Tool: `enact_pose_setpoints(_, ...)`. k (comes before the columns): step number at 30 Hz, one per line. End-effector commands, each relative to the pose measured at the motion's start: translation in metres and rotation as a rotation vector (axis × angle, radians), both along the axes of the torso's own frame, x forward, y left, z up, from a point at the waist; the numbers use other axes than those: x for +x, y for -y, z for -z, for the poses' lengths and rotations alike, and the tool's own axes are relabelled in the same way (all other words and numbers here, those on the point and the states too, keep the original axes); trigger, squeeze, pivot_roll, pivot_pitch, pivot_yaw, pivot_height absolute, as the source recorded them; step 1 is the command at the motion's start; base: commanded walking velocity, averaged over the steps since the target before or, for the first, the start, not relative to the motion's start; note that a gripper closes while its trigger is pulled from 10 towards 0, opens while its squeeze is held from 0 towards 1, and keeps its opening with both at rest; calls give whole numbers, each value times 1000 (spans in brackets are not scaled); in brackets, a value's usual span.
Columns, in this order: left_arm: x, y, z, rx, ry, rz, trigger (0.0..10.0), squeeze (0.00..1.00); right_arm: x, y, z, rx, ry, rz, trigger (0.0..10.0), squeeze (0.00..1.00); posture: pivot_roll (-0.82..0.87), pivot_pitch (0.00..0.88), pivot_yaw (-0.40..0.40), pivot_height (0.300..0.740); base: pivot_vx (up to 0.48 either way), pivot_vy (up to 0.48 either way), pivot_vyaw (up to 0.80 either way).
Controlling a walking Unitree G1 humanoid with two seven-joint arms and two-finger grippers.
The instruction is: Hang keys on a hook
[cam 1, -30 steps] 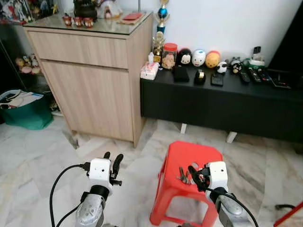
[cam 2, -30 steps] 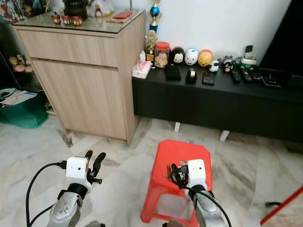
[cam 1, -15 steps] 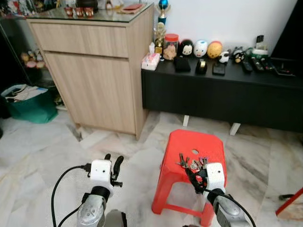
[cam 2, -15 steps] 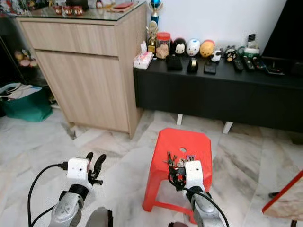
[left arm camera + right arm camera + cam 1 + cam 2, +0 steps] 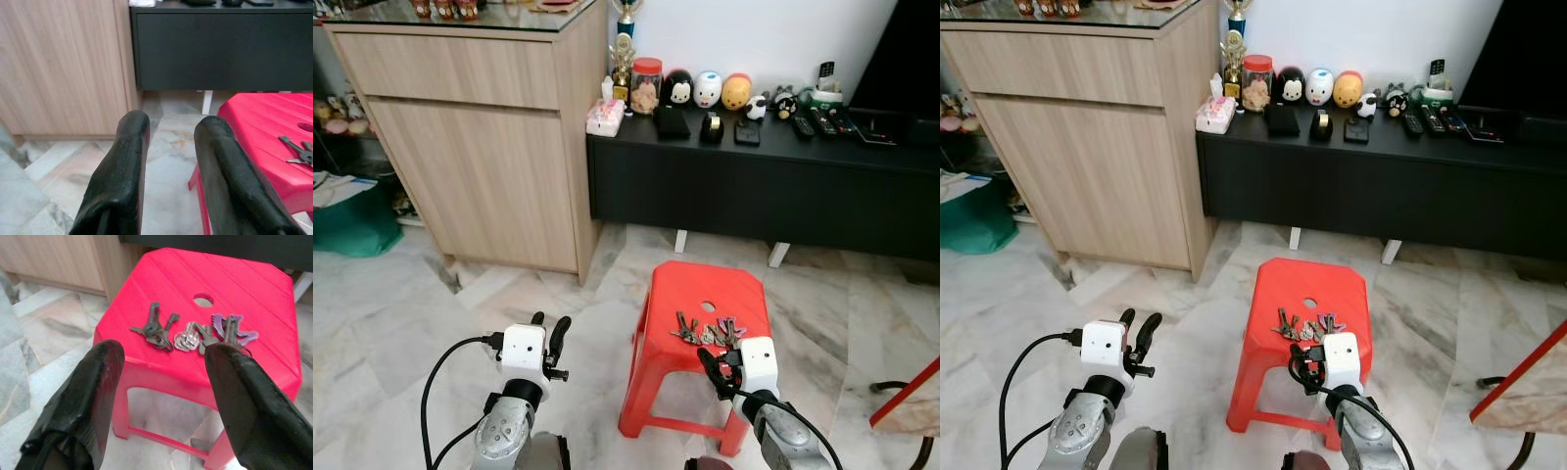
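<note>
Two grippers are held low: right gripper [image 5: 161,377], spread wide and empty, faces keys [image 5: 193,333] at twelve o'clock on a red stool [image 5: 705,294]; left gripper [image 5: 171,161] is parted, empty.

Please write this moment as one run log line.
keys: on stool | right pincer: open, near keys | left pincer: open, idle

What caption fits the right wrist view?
Open right gripper poised over keys lying on a red stool.
</note>
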State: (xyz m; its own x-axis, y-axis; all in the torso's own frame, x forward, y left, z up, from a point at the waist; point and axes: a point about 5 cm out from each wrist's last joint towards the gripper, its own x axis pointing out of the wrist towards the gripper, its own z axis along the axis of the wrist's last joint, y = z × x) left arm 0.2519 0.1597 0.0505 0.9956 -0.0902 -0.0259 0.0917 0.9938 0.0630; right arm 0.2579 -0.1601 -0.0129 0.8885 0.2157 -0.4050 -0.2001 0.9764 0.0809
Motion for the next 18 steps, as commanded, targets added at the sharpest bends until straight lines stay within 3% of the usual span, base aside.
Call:
enact_pose_setpoints(1, 1, 1, 1, -9, -8, 1, 10000, 0, 3, 3, -3, -3, 18, 14, 10000, 0, -53, 0, -53, 612, 0, 0, 0)
enact_pose_setpoints(9, 1, 3, 2, -10, -11, 12, 10000, 0, 3, 5, 0, -36, -26, 1, 10000, 0, -56, 0, -53, 612, 0, 0, 0)
enact_pose_setpoints(12, 1, 4, 3, -9, -13, 14, 10000, 0, 4, 5, -2, -23, 4, 5, 10000, 0, -55, 0, -54, 592, 0, 0, 0)
enact_pose_setpoints(18, 1, 5, 3, -9, -17, 19, 10000, 0, 5, 5, -5, -16, 26, 16, 10000, 0, -53, 0, -55, 592, 0, 0, 0)
